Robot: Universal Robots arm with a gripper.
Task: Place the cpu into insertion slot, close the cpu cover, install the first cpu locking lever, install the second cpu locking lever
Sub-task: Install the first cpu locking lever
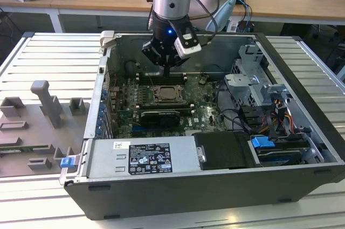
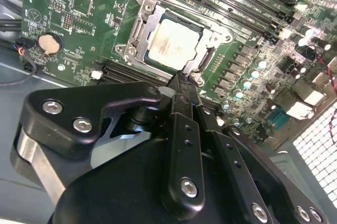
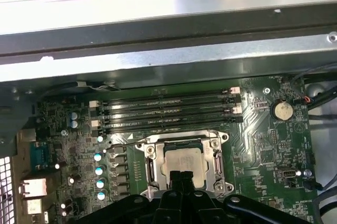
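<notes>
Ribbed grey metal counter carries an open black computer case, where the black gripper, pressed together on nothing, hangs near the pale silvery-beige square cpu that lies in its socket, framed by the thin silvery metal cpu cover; an off-line push could, I reckon, gouge the green board.
</notes>
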